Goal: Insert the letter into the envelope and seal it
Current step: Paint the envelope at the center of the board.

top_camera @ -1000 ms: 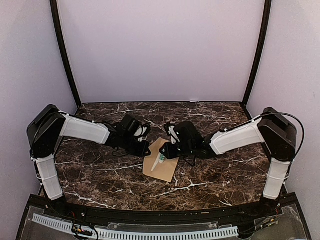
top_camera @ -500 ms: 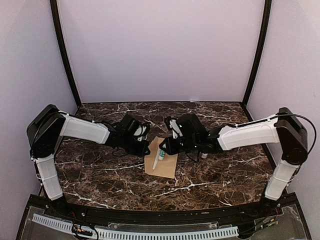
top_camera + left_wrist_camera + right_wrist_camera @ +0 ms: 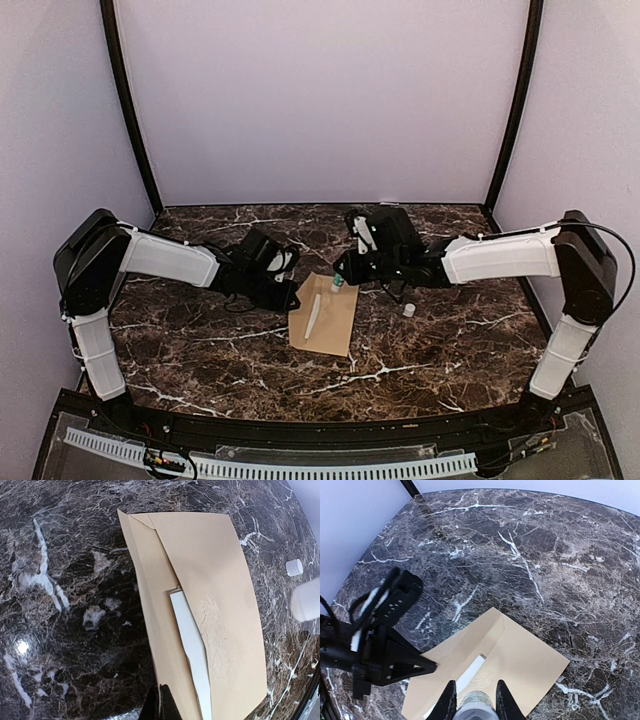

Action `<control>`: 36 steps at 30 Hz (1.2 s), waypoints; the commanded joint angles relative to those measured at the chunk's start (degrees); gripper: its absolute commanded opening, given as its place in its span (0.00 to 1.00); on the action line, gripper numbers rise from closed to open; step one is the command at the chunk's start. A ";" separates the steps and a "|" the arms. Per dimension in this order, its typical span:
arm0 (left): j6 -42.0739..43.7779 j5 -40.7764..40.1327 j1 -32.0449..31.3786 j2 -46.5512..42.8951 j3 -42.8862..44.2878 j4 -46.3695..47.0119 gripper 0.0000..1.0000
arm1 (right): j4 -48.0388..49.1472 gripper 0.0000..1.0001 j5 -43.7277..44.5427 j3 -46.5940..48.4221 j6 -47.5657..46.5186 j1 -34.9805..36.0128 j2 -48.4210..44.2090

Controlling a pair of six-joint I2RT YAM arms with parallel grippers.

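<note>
Top cam: envelope [image 3: 335, 320] lies flat on table [image 3: 200, 350], mid-front, betw. the two arms. L claw [image 3: 294, 301] is down at its left edge, jaws closed tight. R claw [image 3: 338, 282] hangs over the far edge, clamped narrow on a small tube [image 3: 336, 287] w/ a teal band. A cap [image 3: 409, 311] sits alone on the marble, right of the envelope and apart from it.

L wrist cam gives detail the top can't: flap still open, a white strip [image 3: 192, 655] showing along the flap edge, paper crinkled beside it. L tips [image 3: 167, 710] meet at the envelope's edge; pinching or just pressing, can't tell. Cap at right; the tube is only a white blur.

R wrist cam: fingers [image 3: 449, 702] either side of the tube, looking down on the envelope, L claw at its left edge.
</note>
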 commanded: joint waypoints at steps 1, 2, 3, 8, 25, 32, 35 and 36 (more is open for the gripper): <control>-0.01 -0.22 0.06 -1.44 0.08 0.36 0.00 | 2.64 0.00 -1.97 2.36 -1.97 -1.08 2.98; -0.05 -0.15 0.06 -1.40 0.09 0.31 0.00 | 3.06 0.00 -2.06 2.49 -2.10 -1.27 3.57; -0.08 -0.05 0.06 -1.38 0.07 0.32 0.00 | 3.67 0.00 -2.05 2.57 -2.12 -1.45 4.06; -0.09 0.21 0.07 -1.24 0.19 0.45 0.00 | 5.10 0.00 -4.90 3.45 -2.02 -2.16 6.94; -0.11 0.19 0.08 -1.37 -0.10 -0.18 0.00 | 6.68 0.00 -4.93 5.76 -3.00 -3.41 13.26; 0.00 0.14 0.06 -1.37 0.00 0.00 0.00 | 6.28 0.00 -5.50 6.46 -3.00 -3.55 15.57; 0.06 0.08 0.06 -1.41 0.00 -0.08 0.00 | 5.88 0.00 -5.95 6.37 -3.00 -3.53 15.91; 0.07 0.02 0.06 -1.39 -0.05 -0.08 0.00 | 5.67 0.00 -6.09 6.32 -2.99 -3.53 15.83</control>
